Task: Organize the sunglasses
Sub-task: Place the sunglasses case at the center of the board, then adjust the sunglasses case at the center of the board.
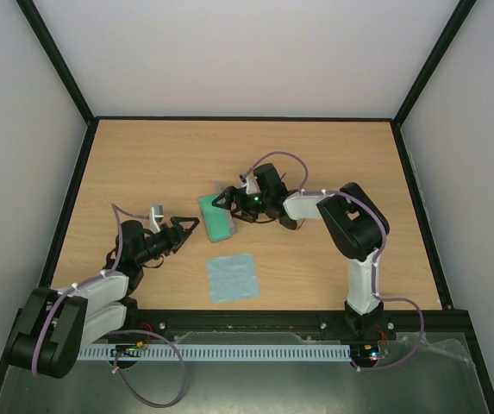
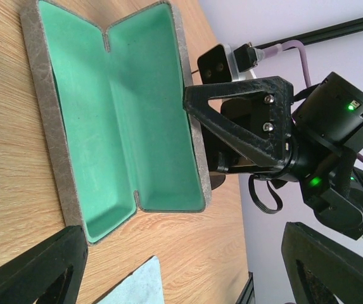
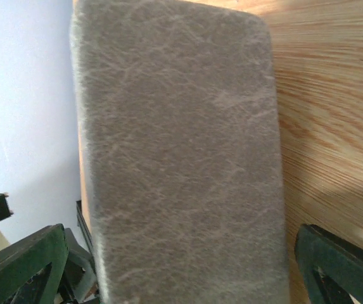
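Note:
The sunglasses are partly in view under my right gripper. The grey case [image 1: 216, 217] lies open mid-table, and its green lining [image 2: 118, 114] holds nothing. My right gripper [image 1: 226, 205] is at the case's far edge. In the right wrist view its fingers [image 3: 343, 266] stand either side of the grey lid [image 3: 181, 145] with small gaps, so the gripper [image 3: 181, 278] is open. My left gripper [image 1: 186, 227] hangs open just left of the case, nothing between its fingers [image 2: 35, 269].
A light blue square cloth [image 1: 233, 277] lies flat on the wooden table [image 1: 333, 164] in front of the case, and its corner [image 2: 133, 285] shows in the left wrist view. Black frame rails [image 1: 83, 172] border the table on all sides.

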Robot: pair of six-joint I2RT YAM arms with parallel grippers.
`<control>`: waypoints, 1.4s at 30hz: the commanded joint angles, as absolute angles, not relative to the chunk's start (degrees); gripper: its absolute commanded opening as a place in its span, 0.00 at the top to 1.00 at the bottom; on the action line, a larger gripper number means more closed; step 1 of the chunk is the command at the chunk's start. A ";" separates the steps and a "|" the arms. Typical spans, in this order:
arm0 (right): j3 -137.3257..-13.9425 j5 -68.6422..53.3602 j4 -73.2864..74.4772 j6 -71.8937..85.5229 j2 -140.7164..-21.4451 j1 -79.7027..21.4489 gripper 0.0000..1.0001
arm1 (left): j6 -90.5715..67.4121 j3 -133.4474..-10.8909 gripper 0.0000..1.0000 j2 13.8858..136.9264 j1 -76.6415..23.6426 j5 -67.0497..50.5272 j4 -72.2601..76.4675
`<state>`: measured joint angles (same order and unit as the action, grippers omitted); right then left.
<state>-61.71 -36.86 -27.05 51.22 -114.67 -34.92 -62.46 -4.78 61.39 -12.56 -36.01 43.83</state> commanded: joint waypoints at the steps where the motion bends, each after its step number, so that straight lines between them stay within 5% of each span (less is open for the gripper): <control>1: -64.84 -34.52 -17.05 45.12 -111.92 -34.63 0.01 | -61.83 -4.45 0.13 61.20 -12.30 -36.50 45.50; 14: -58.91 -9.41 4.09 30.56 -91.98 -41.32 0.00 | -60.96 -4.93 0.13 61.22 -12.31 -35.83 43.76; 16: -55.93 -3.98 6.55 30.53 -88.38 -45.53 0.10 | -60.20 -5.67 0.13 60.91 -12.26 -35.70 41.94; 19: -49.38 0.53 6.34 33.07 -83.07 -49.66 0.48 | -58.76 -6.70 0.14 59.55 -11.65 -35.43 38.81; 22: -46.40 1.49 4.60 35.60 -80.71 -53.51 0.74 | -57.34 -7.09 0.22 58.45 -9.70 -35.35 36.16; 24: -46.51 2.21 3.38 36.11 -81.67 -55.97 0.77 | -56.53 -7.18 0.50 58.24 -8.16 -35.98 34.78; 27: -48.34 2.26 1.62 37.75 -86.02 -57.47 0.77 | -56.19 -7.50 0.58 58.37 -6.88 -37.35 34.18; 31: -52.68 3.90 0.34 37.08 -93.96 -57.46 0.78 | -55.94 -7.31 0.47 57.06 -6.86 -37.36 32.63; 34: -56.71 5.86 1.56 37.33 -98.84 -56.78 0.79 | -55.38 -7.50 0.17 55.43 -6.77 -37.35 30.66; 36: -57.68 5.94 1.56 37.73 -100.85 -55.47 0.80 | -54.93 -7.64 0.07 54.20 -6.69 -37.29 29.24; 42: -59.55 8.26 2.66 37.16 -102.50 -52.12 0.82 | -53.76 -7.70 0.01 52.85 -6.20 -37.30 27.46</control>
